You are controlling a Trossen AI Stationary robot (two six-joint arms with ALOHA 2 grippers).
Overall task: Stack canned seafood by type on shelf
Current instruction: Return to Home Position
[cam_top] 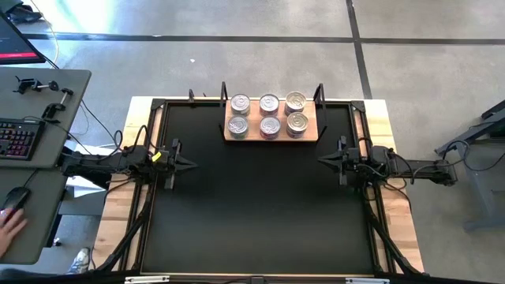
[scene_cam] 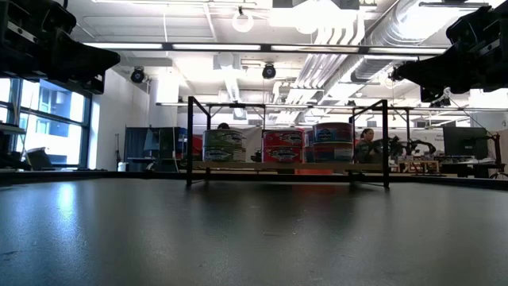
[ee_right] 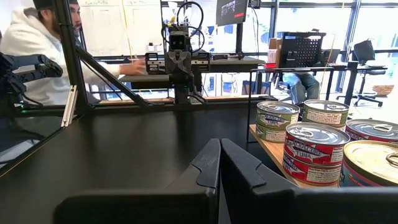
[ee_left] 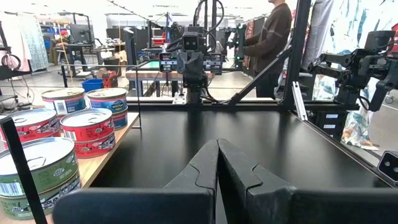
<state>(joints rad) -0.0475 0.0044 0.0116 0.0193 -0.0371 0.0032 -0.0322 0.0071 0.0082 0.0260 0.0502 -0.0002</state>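
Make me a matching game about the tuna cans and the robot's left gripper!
Things:
1. green cans
2. red cans
3. blue cans
4. left gripper

Places or states:
A. middle of the shelf
B. jaws shut, off the shelf
C. shelf end on the right gripper side
D. shelf end on the left gripper side

Pairs: 1-D, 2-A, 3-C, 4-B

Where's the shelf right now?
High view: the shelf stands at the table's far edge, about midway across, holding cans in two rows of three.
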